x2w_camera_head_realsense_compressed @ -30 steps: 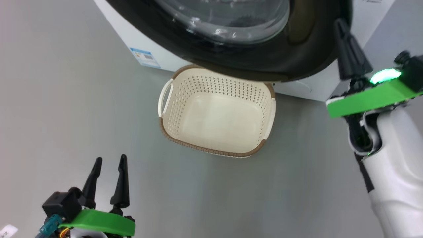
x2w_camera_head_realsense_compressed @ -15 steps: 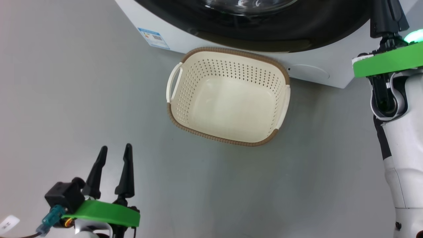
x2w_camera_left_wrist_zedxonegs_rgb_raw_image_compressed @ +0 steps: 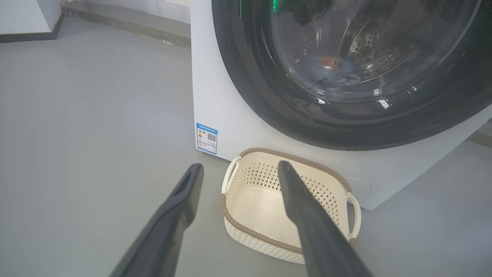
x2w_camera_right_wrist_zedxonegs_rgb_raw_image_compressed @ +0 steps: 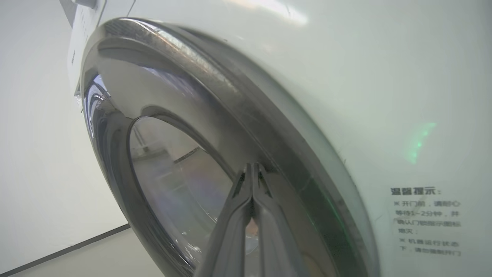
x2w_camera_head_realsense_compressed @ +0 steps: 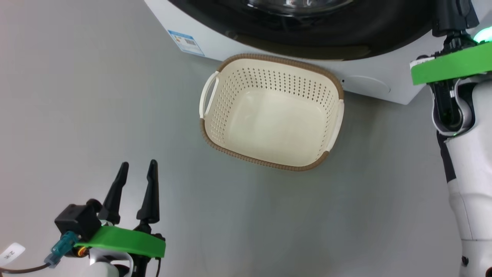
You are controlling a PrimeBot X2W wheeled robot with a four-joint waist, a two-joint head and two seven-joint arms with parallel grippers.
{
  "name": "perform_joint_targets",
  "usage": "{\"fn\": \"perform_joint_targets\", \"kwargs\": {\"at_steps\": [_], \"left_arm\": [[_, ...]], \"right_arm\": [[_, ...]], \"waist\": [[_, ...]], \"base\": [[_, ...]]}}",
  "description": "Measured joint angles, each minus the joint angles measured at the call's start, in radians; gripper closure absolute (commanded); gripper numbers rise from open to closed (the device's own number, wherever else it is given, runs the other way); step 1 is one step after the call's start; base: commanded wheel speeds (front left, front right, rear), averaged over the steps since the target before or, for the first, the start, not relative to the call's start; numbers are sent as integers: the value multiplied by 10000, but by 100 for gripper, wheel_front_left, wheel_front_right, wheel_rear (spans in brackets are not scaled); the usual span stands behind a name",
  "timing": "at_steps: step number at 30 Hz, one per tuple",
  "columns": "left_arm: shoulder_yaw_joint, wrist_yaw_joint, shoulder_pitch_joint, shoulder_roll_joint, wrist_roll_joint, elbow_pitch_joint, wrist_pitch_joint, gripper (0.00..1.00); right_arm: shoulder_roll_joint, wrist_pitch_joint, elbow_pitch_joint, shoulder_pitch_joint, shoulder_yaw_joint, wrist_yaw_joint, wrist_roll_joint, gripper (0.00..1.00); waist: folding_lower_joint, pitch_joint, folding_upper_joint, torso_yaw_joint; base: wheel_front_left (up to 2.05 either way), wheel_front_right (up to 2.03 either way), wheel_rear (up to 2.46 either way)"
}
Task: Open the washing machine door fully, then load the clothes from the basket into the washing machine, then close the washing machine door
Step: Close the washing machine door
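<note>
Our right gripper [x2w_camera_right_wrist_zedxonegs_rgb_raw_image_compressed: 252, 167] is clenched at the washer [x2w_camera_right_wrist_zedxonegs_rgb_raw_image_compressed: 384, 77] door [x2w_camera_right_wrist_zedxonegs_rgb_raw_image_compressed: 173, 181]. Our left gripper [x2w_camera_left_wrist_zedxonegs_rgb_raw_image_compressed: 239, 167] hangs released before the washer.

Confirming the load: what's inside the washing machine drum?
Through the door glass, blue fabric with an orange-brown patch lies in the perforated drum. Reflections hide how many garments.

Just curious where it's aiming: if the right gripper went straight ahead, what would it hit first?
The washing machine door; the right gripper, jaws shut, points at its black ring, seemingly almost touching.
</note>
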Motion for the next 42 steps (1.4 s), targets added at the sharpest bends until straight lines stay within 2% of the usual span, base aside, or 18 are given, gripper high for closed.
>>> {"fn": "perform_joint_targets", "kwargs": {"at_steps": [2, 3, 4, 5, 6, 16, 22, 42], "left_arm": [[35, 0, 4, 0, 15, 58, 0, 0], [52, 0, 14, 0, 21, 82, 0, 0], [75, 0, 29, 0, 59, 119, 0, 0], [111, 0, 37, -2, 125, 159, 0, 0], [151, 0, 37, -2, 169, 199, 0, 0], [439, 0, 421, 4, 681, 477, 0, 0], [589, 0, 678, 8, 1035, 593, 0, 0], [738, 0, 1325, 378, 1041, 723, 0, 0]], "right_arm": [[-54, 0, -42, 211, 125, -4, 12, 74], [-81, 0, -61, 385, 244, -4, 12, 56], [-102, 0, -73, 612, 364, -6, 12, 7], [-96, 0, -84, 881, 447, -6, 12, 7], [-98, 2, -98, 1150, 554, -6, 12, 0], [-232, 2, -190, 3549, 953, -6, 48, 0], [-194, 4, -192, 4742, 748, -6, 48, 0], [-236, 4, -474, 7249, 50, -6, 4, 0]], "waist": [[0, -133, 1, -33], [0, -208, 1, -58], [-1, -287, 1, -87], [-1, -371, 0, -122], [-1, -454, 0, -163], [-1, -1281, 0, -860], [-1, -1788, 0, -1416], [-1, -3140, 0, -3265]], "base": [[0, 0, 0], [0, 0, 0], [0, 0, 0], [0, 0, 0], [0, 0, 0], [0, 0, 0], [0, 0, 0], [0, 0, 0]]}}
